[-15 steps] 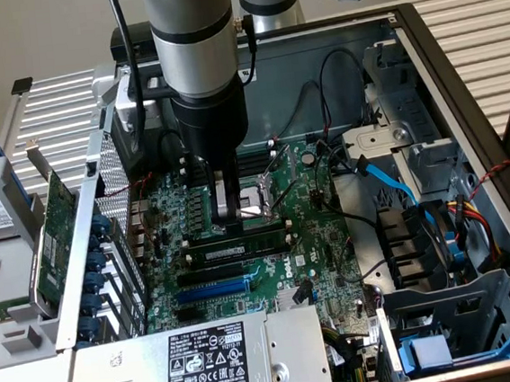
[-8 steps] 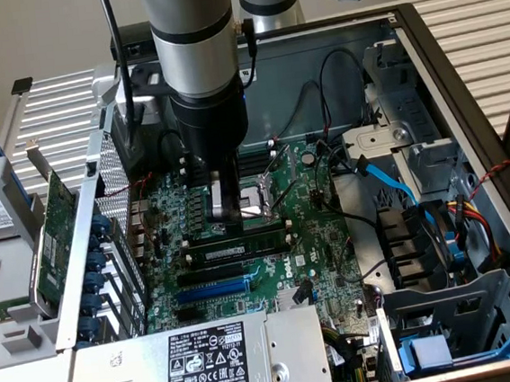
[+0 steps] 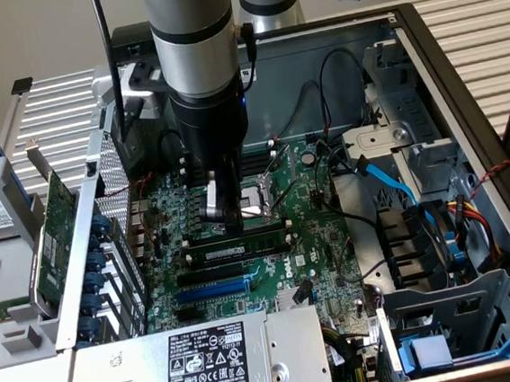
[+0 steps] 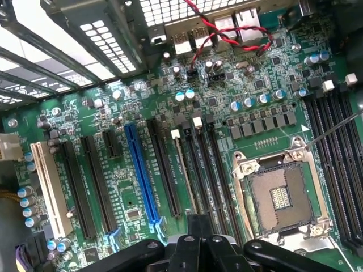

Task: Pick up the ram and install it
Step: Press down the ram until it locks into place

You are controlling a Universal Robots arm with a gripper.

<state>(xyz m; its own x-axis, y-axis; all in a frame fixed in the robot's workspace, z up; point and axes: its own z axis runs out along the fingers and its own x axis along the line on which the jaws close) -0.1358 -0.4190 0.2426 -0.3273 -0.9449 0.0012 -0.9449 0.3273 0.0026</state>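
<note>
The ram [image 3: 238,244] is a narrow green stick with black chips. It stands in a black memory slot on the motherboard, just in front of the CPU socket [image 3: 258,200]. My gripper [image 3: 232,226] points straight down over the ram's left half, fingers shut and tips at its top edge. I cannot tell whether they touch it. In the wrist view the ram [image 4: 183,170] shows edge-on as a thin strip in its slot, with a white latch at its far end. The shut gripper [image 4: 199,228] hangs right above its near end with nothing between the fingers.
Empty black memory slots [image 4: 212,170] lie beside the ram, and a blue card slot [image 4: 142,170] further over. A large green expansion card [image 3: 55,228] leans outside the case at the exterior view's left. The power supply [image 3: 208,358], blue cable [image 3: 390,182] and drive cage [image 3: 457,316] crowd the case.
</note>
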